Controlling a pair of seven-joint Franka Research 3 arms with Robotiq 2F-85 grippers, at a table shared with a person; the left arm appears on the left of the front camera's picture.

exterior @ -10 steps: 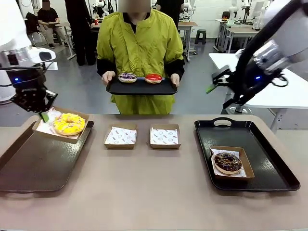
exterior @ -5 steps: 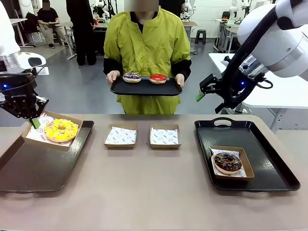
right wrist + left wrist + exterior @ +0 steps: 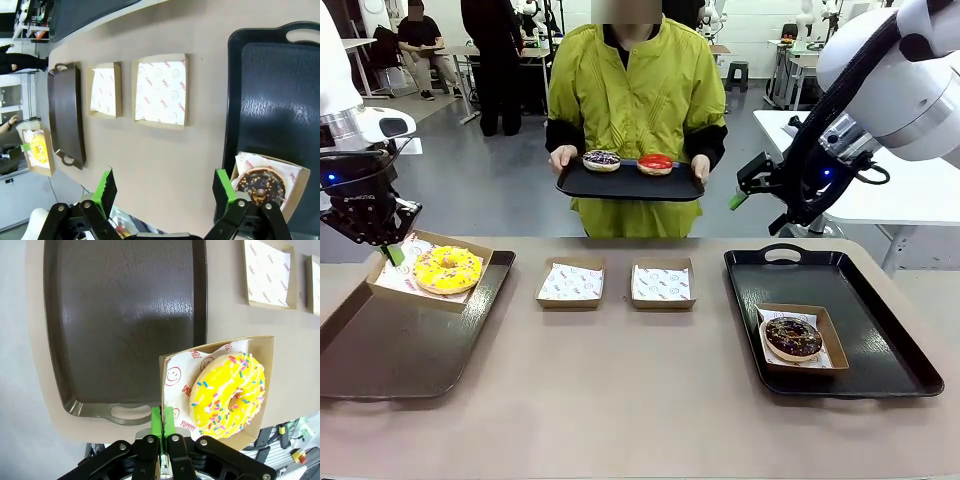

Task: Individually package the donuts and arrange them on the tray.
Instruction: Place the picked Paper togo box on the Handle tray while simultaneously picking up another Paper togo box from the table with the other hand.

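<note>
Left gripper [image 3: 162, 421] clenched on thin box [image 3: 172, 365] wall, yellow donut [image 3: 229, 392] inside, over brown tray [image 3: 120, 315] corner: light, floppy, frosting soft, so grip cardboard only; right gripper [image 3: 165, 189] released.

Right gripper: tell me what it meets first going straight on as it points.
Probably bare table, between an empty paper-lined box and the black tray; the open right gripper hangs above it.

The paper liner [image 3: 175, 375] in the yellow donut [image 3: 230, 390] box [image 3: 267, 360] reads "YUMMY" in red (beside smiley faces), and the empty-box liner [image 3: 267, 275] reads "SMILE".
</note>
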